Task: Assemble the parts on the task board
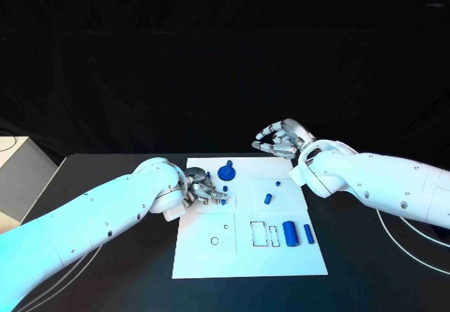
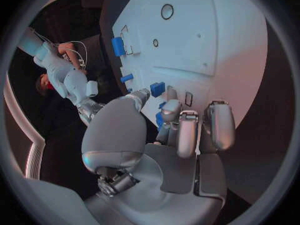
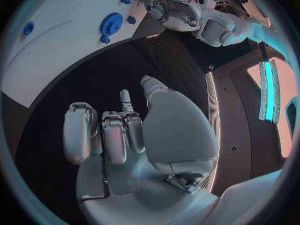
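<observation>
left hand (image 1: 199,190): low over the task board's (image 1: 211,260) left edge, fingers curled beside a small blue part (image 1: 224,190); whether it holds that part, cannot tell
right hand (image 1: 281,140): raised beyond the board's far right corner, fingers curled in, nothing in them
gear (image 1: 227,172): on the board near its far edge
cylinders (image 1: 290,233): two, side by side, by the right edge
counter (image 1: 375,273): black, carries the board

We see the head view dim around its edges, the backdrop black, while the white task board (image 1: 250,260) takes bright, even light from above with only faint shadows. The arms carry a cool bluish sheen. Both wrist views bend straight edges strongly toward the rim (a dark frame rings each circle), and a pinkish glow tints the board there.
</observation>
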Controlling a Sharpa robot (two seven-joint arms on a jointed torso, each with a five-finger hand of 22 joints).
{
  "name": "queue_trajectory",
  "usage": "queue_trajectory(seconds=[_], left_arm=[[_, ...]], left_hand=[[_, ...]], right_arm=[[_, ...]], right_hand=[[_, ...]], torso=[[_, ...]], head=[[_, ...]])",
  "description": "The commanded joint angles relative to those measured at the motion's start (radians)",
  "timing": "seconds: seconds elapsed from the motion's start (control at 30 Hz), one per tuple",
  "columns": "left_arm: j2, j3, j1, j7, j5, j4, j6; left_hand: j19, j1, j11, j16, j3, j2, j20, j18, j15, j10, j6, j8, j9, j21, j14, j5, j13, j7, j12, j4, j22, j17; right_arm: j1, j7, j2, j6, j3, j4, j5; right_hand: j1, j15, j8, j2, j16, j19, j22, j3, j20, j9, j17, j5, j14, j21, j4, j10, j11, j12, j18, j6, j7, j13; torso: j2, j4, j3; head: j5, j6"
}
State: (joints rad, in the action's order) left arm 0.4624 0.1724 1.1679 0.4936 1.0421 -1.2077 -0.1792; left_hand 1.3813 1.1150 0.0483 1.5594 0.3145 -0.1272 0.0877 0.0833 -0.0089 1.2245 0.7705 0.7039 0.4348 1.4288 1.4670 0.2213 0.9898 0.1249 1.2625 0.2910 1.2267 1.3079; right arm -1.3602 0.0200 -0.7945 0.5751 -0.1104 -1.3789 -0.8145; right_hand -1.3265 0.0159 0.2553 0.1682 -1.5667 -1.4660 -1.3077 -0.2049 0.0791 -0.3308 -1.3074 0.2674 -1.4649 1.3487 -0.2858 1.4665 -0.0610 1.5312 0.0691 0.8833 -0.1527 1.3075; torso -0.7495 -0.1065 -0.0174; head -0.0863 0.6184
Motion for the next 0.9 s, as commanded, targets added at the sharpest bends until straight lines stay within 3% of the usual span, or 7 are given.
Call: queue_trajectory(seconds=[0.03,0.9], left_arm=[[-0.004,0.0,0.003,0.001,0.004,0.001,-0.017],[-0.016,0.0,0.004,-0.007,-0.013,-0.003,0.019]], left_hand=[[0.005,-0.008,-0.005,0.004,-0.007,0.002,0.0,-0.013,-0.009,0.006,0.007,0.012,0.009,0.004,0.098,-0.002,0.002,-0.007,0.005,0.0,0.002,0.248],[0.005,0.008,-0.013,0.005,-0.016,-0.002,-0.006,-0.013,-0.016,0.006,0.007,0.049,0.049,0.005,0.098,-0.002,0.007,-0.016,0.008,-0.001,0.004,0.25]], right_arm=[[0.0,-0.003,0.003,-0.019,0.001,0.003,-0.009],[0.001,-0.012,0.014,-0.035,0.001,0.022,-0.015]], right_hand=[[0.009,-0.007,0.004,0.001,-0.004,-0.044,-0.016,-0.005,0.006,0.001,-0.263,0.004,-0.106,-0.001,-0.001,0.063,-0.009,0.0,-0.012,-0.006,-0.002,0.231],[0.014,-0.007,0.005,0.003,-0.004,-0.044,-0.016,-0.002,0.006,0.0,-0.263,0.005,-0.106,-0.001,-0.002,0.064,-0.009,0.001,-0.013,-0.005,-0.001,0.231]], torso=[[-0.001,-0.0018,0.0002],[-0.002,-0.0037,-0.0004]], head=[[-0.007,-0.006],[-0.013,-0.006]])
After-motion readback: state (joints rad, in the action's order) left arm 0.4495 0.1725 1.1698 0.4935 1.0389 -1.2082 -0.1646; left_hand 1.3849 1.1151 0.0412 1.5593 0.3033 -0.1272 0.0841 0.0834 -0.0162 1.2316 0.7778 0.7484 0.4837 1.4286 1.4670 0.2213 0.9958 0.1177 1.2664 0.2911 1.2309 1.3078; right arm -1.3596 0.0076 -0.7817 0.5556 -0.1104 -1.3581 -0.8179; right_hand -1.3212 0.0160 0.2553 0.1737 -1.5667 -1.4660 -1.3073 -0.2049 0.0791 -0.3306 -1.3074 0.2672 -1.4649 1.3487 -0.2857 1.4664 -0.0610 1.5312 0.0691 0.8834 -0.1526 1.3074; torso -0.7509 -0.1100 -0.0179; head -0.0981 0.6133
